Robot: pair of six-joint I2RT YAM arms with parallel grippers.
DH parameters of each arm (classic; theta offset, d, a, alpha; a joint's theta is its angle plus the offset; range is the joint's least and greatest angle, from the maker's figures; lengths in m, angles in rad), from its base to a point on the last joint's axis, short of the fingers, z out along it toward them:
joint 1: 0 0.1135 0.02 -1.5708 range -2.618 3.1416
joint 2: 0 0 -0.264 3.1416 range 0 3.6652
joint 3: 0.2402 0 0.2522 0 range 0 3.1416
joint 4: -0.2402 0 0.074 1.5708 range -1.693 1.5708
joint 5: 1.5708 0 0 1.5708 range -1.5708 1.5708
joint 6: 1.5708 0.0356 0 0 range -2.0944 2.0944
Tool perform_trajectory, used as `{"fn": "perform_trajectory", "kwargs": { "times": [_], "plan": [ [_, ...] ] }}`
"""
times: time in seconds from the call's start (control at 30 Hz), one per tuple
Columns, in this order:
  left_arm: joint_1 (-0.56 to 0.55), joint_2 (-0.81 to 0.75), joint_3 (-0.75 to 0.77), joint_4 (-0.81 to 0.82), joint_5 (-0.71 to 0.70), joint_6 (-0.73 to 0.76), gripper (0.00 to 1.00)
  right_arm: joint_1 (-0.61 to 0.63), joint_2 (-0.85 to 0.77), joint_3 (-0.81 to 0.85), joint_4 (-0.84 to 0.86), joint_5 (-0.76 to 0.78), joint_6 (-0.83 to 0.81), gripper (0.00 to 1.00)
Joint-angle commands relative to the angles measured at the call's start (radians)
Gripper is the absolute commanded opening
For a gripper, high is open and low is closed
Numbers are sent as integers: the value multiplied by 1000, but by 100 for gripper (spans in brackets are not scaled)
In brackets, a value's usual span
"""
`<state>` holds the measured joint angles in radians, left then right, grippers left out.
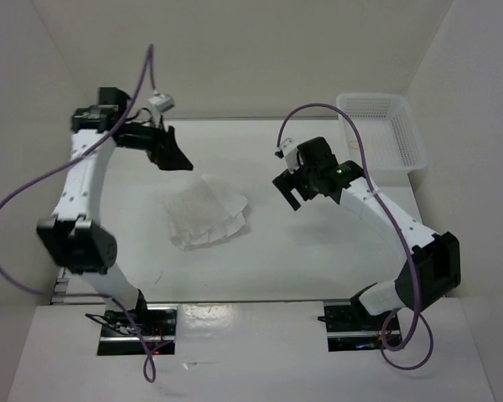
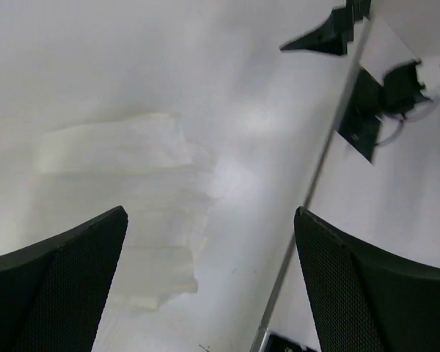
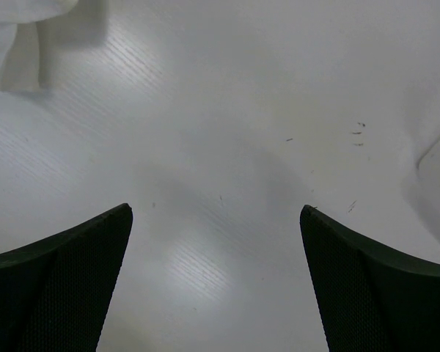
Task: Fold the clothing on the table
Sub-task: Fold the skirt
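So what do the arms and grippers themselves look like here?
The left arm and right arm have white links with chunky black joint housings, and each trails a purple cable. The left gripper and right gripper are black, their fingers broad with a fine mesh texture. A small green light glows near the right gripper.

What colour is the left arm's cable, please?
The left arm's cable is purple, clearest in the top external view.

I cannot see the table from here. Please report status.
Left gripper open, empty. Right gripper open, empty. Clothing on table between both, not held. Basket in far right corner, out of the way.
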<state>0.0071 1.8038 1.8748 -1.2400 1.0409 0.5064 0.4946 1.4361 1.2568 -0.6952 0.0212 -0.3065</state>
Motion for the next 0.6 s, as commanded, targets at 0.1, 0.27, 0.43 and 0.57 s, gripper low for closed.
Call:
{"fn": "perform_trajectory", "kwargs": {
  "times": [0.1, 0.27, 0.43, 0.57],
  "plan": [
    [203, -416, -275, 361, -497, -406, 100, -125, -236, -91, 101, 118, 99, 99],
    [223, -809, -552, 534, -875, -491, 100, -344, -394, -186, 132, 118, 184, 99],
    [232, -933, -653, 502, -894, -560, 100, -458, -515, -250, 97, 140, 219, 99],
    [313, -959, -752, 551, -841, -528, 100, -536, -609, -260, 97, 118, 228, 99]
  ]
}}
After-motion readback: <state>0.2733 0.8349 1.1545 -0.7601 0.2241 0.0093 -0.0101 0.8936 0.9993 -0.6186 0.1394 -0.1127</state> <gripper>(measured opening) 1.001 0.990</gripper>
